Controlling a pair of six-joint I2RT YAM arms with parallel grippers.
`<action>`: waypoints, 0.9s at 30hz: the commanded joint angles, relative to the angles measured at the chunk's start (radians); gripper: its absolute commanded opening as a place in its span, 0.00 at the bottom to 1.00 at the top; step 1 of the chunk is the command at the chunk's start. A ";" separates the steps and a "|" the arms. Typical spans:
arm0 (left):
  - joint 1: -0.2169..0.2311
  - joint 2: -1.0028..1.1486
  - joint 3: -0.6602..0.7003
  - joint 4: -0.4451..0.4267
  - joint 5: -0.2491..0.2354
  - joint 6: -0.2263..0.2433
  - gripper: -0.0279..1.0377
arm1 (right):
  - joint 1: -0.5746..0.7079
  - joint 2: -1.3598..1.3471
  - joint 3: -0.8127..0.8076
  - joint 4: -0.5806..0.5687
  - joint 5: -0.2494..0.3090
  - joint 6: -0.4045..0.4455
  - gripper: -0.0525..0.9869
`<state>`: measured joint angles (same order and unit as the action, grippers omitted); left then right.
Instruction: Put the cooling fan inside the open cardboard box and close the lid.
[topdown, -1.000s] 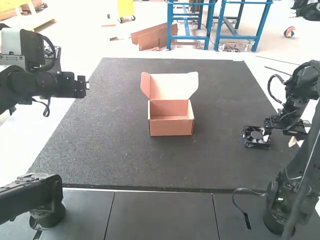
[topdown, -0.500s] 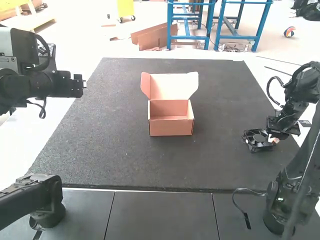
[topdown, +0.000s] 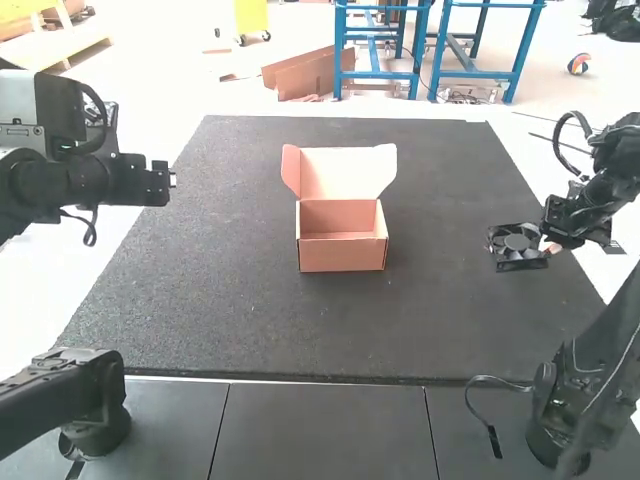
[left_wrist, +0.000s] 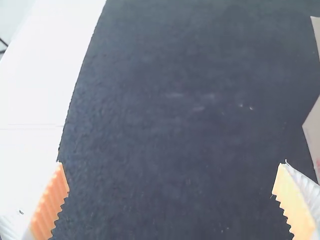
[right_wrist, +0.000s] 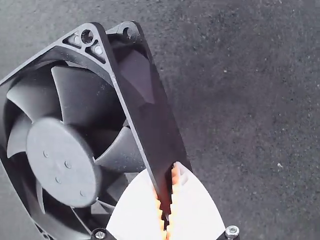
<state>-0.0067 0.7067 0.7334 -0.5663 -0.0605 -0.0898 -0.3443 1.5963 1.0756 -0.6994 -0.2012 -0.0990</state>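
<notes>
Rising off the mat (topdown: 200, 260) since a second ago, the cooling fan (topdown: 517, 246) is now hanging clear of it in the right hand (topdown: 548, 243), which is also sitting a little higher and farther back than before. The left arm is shifting only slightly at its side.

Nearest, over the mat's right edge, the right hand (right_wrist: 167, 200) is pinching one side of the fan's (right_wrist: 75, 150) black frame between its orange pads, so the blades are hanging out beyond the fingers. The grasp and the lift are looking done.

Farther in, at the middle of the tabletop, the cardboard box (topdown: 342, 235) is standing open and holding nothing, well apart from the fan. Carrying the fan across, lowering it in and letting go are all remaining.

Out at the mat's left edge, the left hand (topdown: 165, 178) is hovering with its fingers spread wide (left_wrist: 170, 200), gripping nothing.

Farthest, the lid (topdown: 345, 172) is standing upright behind the box, with its folding down not yet begun.
</notes>
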 joint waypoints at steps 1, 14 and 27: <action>-0.006 -0.007 -0.002 0.011 -0.015 0.009 0.94 | -0.005 -0.067 0.017 -0.023 -0.089 0.035 0.04; -0.006 -0.007 -0.048 0.049 -0.030 0.009 0.94 | 0.071 -0.214 0.208 -0.209 -0.231 0.170 0.04; -0.007 -0.007 -0.075 0.082 -0.039 0.010 0.94 | 0.470 -0.230 0.325 -0.264 -0.296 0.479 0.04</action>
<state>-0.0067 0.7059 0.6613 -0.4961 -0.0864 -0.0898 0.0532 1.4002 1.3602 -0.9672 -0.4427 0.2546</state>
